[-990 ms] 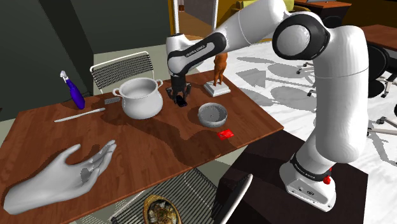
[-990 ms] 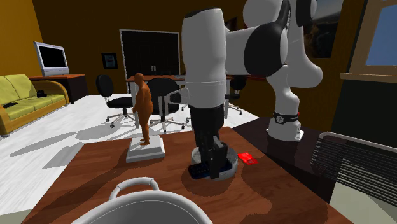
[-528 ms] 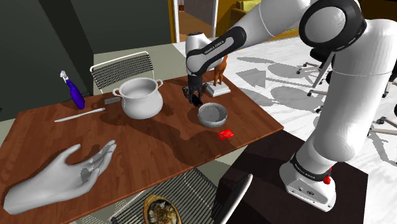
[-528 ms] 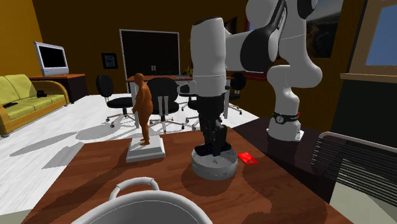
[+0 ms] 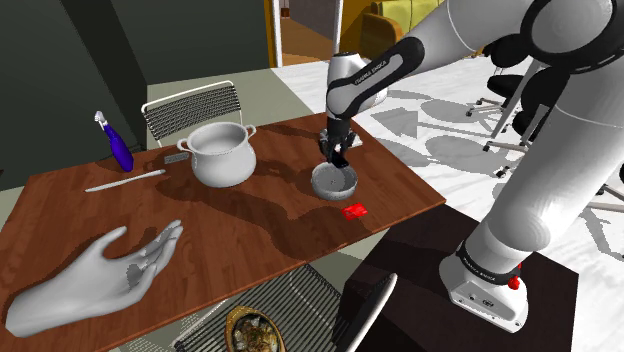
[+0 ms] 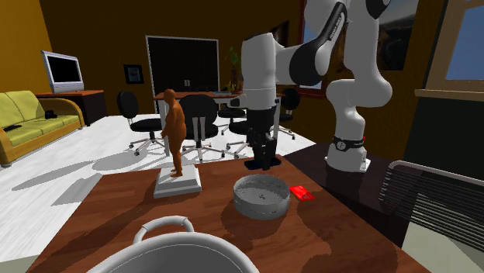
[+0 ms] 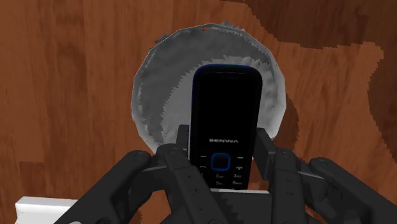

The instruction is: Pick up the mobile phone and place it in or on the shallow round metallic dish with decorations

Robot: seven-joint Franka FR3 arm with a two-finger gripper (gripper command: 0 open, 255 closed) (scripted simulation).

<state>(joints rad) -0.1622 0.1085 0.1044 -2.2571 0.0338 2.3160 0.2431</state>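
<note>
My black gripper (image 7: 224,145) is shut on a black mobile phone (image 7: 224,114) with a blue-edged keypad, clasping its lower end between the fingers (image 7: 180,153). Directly beyond the phone lies the shallow round grey dish (image 7: 153,83) with a scalloped rim, on the brown wooden table. In the shoulder view the gripper (image 5: 335,157) hangs just above the dish (image 5: 335,181). From the second exterior view the gripper (image 6: 262,159) is a hand's height over the dish (image 6: 262,195), toward its far rim.
A grey pot (image 5: 222,152) stands at the shoulder view's left of the dish. An orange figurine (image 6: 175,136) on a white base stands close by. A small red object (image 5: 354,211) lies near the table edge. A large white hand sculpture (image 5: 95,275) and a blue bottle (image 5: 118,145) sit farther off.
The gripper, holding the phone, has travelled toward the shoulder view's right, from beside the pot to above the dish. The arm has swung with it.
</note>
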